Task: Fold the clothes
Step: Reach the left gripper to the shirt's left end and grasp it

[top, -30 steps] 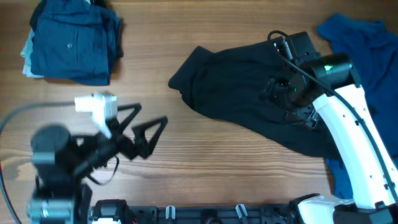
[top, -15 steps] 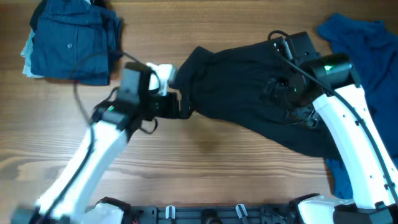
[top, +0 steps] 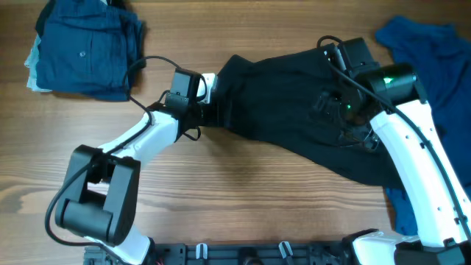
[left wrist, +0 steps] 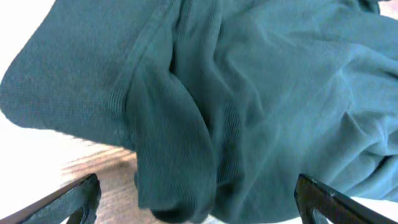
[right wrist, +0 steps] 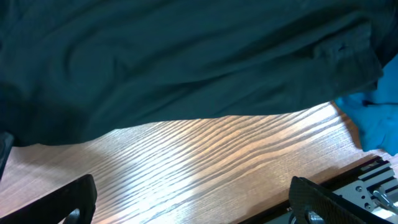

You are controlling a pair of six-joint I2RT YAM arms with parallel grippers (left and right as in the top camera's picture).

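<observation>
Black garment: the black garment (top: 294,118) lies unfolded and rumpled on the table (top: 243,199), right of centre, slanting from a bunched end at the upper left down towards the lower right
Left fingers: the left fingers (top: 212,109) are spread wide at the bunched left end of the black garment; in the left wrist view a thick fold of the cloth hangs between the two tips, which stand clear of it on either side and hold nothing
Right fingers: the right fingers (top: 329,104) are also spread wide, above the right half of the black garment; in the right wrist view the two tips sit over bare wood just below the garment's hem, holding nothing
Left arm: the left arm (top: 140,140) reaches from the lower left of the table up and to the right, ending at the garment's edge
Right arm: the right arm (top: 416,154), white, rises from the lower right corner and crosses the lower right end of the black garment
Navy stack: the navy stack (top: 85,48) sits folded in the far left corner, well apart from the black garment, with a paler blue piece (top: 33,66) showing at its left edge
Bright blue garment: the bright blue garment (top: 434,51) lies loose at the right edge of the table, just beside the black garment's right end and partly hidden by the right arm
Table: wood-grained, with a dark rail (top: 243,254) along its near edge
</observation>
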